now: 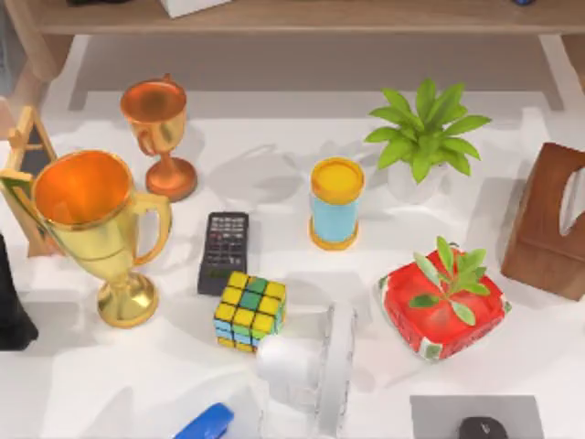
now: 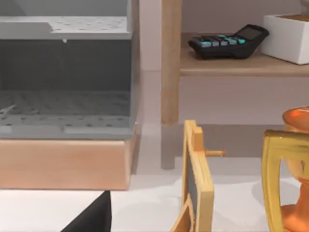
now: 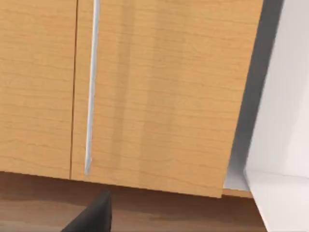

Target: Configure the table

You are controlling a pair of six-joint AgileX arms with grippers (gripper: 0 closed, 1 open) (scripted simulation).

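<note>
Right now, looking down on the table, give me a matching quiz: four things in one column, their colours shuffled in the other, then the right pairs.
Things:
1. Big trophy
2. Small trophy
3. Remote
4. Gift box

Colours:
A. Red
B. Black
C. Gold
D. Copper-orange

Pairs: 1-C, 2-D, 3-B, 4-A

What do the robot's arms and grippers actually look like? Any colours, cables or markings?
Plain matte black, from what shows. The left gripper and right gripper each appear as a dark, sharp-edged wedge. A black bulk at the table's left edge is probably the left arm. No cables or markings are visible.
</note>
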